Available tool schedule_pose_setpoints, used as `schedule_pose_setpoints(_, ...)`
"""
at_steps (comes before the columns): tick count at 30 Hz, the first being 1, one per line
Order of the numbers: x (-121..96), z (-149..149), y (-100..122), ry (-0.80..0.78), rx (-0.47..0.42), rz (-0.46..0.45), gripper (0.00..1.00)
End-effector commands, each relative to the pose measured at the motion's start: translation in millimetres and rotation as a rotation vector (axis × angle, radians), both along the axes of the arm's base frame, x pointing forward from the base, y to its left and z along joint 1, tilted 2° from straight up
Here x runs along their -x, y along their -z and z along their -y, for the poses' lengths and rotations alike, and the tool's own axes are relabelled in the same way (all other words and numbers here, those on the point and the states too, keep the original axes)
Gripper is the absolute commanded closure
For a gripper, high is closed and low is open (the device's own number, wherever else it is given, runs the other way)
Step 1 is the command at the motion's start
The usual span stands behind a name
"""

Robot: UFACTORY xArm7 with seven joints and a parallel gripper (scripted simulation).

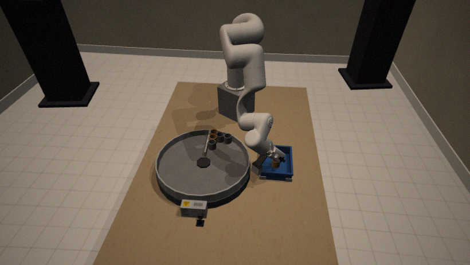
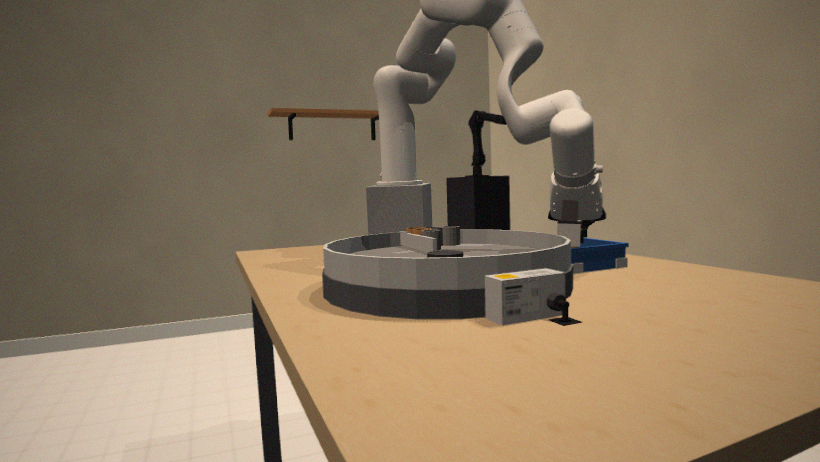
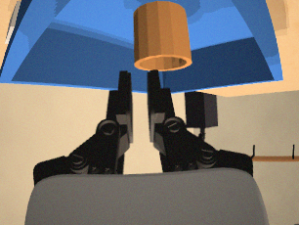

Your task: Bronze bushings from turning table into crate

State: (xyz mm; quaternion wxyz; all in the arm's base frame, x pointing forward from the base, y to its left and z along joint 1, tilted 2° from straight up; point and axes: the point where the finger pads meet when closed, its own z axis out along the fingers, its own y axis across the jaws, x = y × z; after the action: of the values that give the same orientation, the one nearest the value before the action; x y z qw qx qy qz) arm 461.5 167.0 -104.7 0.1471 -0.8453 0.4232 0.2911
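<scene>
A bronze bushing [image 3: 162,34] [image 1: 275,163] stands upright inside the blue crate [image 1: 286,171] [image 2: 599,252] [image 3: 71,48], just past my fingertips. My gripper [image 3: 139,86] [image 1: 278,159] is down in the crate with its fingers a little apart and nothing between them. On the grey turning table [image 1: 197,194] [image 2: 401,269] more bronze bushings [image 1: 213,134] [image 2: 418,230] stand at the back beside the dark steel bushings [image 1: 223,136] [image 2: 450,234].
A divider bar [image 1: 206,144] and a hub [image 1: 203,162] sit on the turning table. A grey control box [image 1: 193,208] [image 2: 525,295] stands at its front. A black box [image 2: 477,200] is behind the table, and a wall shelf [image 2: 321,113] is beyond it.
</scene>
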Motion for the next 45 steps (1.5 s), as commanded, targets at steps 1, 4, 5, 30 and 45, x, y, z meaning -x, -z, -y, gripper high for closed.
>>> schedule_pose_setpoints(1,-1,-1,-23,0.000,-0.001,0.005,0.88)
schedule_pose_setpoints(4,-1,-1,-28,0.000,-0.001,0.005,0.88)
schedule_pose_setpoints(5,-1,-1,-33,0.000,-0.001,0.005,0.88)
schedule_pose_setpoints(30,0,-2,-72,0.000,-0.001,0.005,0.88)
schedule_pose_setpoints(45,0,-2,-72,0.000,-0.001,0.005,0.88)
